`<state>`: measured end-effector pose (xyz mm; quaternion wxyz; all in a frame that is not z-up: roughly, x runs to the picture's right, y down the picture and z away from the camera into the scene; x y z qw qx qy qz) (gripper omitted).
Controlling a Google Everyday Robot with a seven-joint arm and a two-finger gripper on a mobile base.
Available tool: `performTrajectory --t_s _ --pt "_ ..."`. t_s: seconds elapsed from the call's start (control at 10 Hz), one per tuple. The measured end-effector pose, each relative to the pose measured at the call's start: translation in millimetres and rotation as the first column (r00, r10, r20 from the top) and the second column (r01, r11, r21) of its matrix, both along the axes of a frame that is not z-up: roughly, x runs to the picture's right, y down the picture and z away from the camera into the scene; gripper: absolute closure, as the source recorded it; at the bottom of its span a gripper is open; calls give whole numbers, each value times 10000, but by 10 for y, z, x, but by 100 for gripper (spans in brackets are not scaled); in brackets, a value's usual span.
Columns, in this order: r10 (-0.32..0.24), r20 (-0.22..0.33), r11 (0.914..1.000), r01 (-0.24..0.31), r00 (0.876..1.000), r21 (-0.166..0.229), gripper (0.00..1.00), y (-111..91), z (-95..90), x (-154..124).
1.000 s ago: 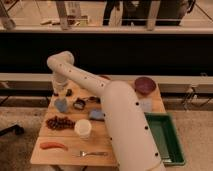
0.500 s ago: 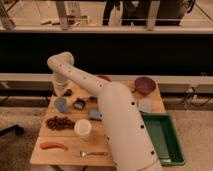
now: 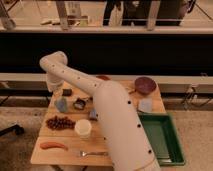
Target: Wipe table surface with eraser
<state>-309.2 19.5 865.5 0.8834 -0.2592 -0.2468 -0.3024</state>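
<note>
The eraser [image 3: 66, 92] is a small black block lying flat on the far left part of the tan wooden table surface [image 3: 117, 165]. My white arm rises from the bottom of the camera view, bends at the upper left and comes down to the table's far left corner. My gripper [image 3: 54, 89] hangs there, just left of the eraser and well above the tabletop. It does not touch the eraser.
On the table sit a blue-grey cup [image 3: 61, 104], a black-handled tool [image 3: 80, 104], dark grapes [image 3: 60, 122], a white cup [image 3: 83, 127], an orange sausage-shaped item [image 3: 53, 145], a fork [image 3: 93, 153], a purple bowl [image 3: 145, 85] and a blue-grey sponge [image 3: 145, 105]. A green tray [image 3: 170, 150] lies right.
The arm's bend at the upper left has shifted slightly to the left and the wrist is above and left of the eraser. The items on the table have not moved.
</note>
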Motion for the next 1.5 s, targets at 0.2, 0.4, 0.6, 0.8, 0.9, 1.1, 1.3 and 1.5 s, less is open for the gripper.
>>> performTrajectory --t_s 0.2,0.4,0.6,0.8,0.9,1.1,1.3,1.5 --pt "17 46 10000 -18 10000 69 20 -31 5 -44" --pt "36 -42 9999 -36 10000 111 20 -91 11 -117" --pt "71 -231 10000 -70 9997 63 20 -158 38 -180" --pt "92 -287 10000 -91 9995 28 20 -233 47 -213" --pt "149 -317 9999 -148 9994 47 20 -272 63 -231" --pt "394 -484 9990 -384 9981 226 20 -314 123 -221" --pt "1025 -877 9938 -982 9909 524 20 -361 258 -132" --pt "1611 -1143 9853 -1531 9803 759 20 -378 350 -101"
